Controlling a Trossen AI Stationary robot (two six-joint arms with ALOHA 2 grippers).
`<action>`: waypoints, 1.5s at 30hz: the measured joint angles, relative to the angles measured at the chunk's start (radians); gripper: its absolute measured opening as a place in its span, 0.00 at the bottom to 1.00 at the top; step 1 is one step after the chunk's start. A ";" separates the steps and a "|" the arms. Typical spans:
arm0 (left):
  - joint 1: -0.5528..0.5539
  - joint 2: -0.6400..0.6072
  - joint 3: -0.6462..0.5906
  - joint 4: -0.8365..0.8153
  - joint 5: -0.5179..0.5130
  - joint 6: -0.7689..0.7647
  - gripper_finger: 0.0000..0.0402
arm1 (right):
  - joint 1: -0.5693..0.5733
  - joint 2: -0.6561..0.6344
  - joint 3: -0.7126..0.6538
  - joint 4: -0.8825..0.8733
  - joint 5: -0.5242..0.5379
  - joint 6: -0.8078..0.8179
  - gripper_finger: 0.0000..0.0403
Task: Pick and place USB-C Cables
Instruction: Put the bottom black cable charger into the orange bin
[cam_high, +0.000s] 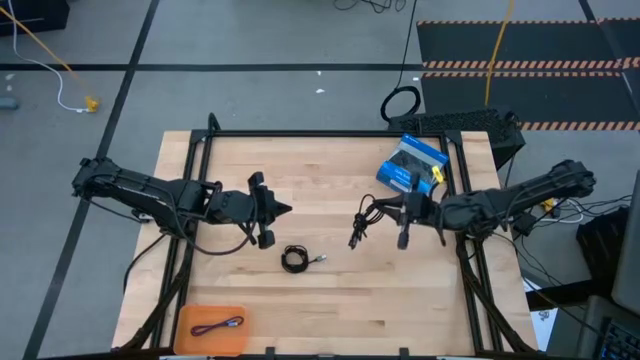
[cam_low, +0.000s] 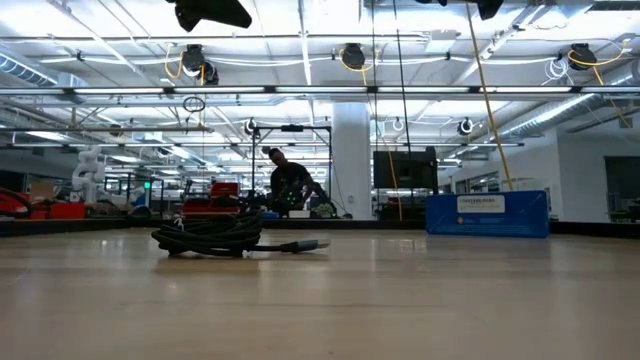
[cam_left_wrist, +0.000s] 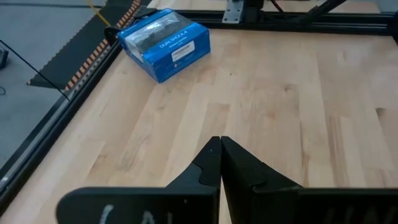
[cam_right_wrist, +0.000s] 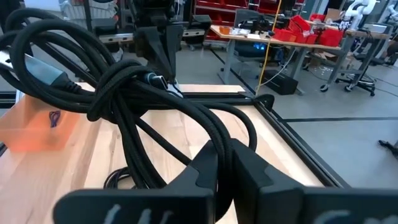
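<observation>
Wooden table (cam_high: 330, 300) carries the work: the loose black cable bundle (cam_high: 365, 218) hangs clamped in the right gripper (cam_high: 402, 236), seemingly clear of the wood. It should travel high toward the orange tray (cam_high: 190, 338), clearing the coiled cable (cam_high: 294, 259). Left gripper (cam_high: 283, 209) waits, fingers together.

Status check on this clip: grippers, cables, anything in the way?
Right gripper shut on loose black cable, lifted. Left gripper shut, empty. Coiled black cable on table; purple cable in orange tray. Nothing blocking.
</observation>
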 joint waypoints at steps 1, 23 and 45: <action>-0.001 0.000 0.000 0.005 0.000 0.006 0.02 | 0.000 -0.007 0.000 -0.009 0.000 0.001 0.03; -0.021 0.221 0.001 0.511 -0.004 0.282 0.31 | 0.000 0.025 0.000 0.020 0.256 0.001 0.03; -0.007 0.472 0.000 1.143 -0.249 0.349 0.87 | -0.004 0.201 0.000 0.178 0.576 -0.128 0.03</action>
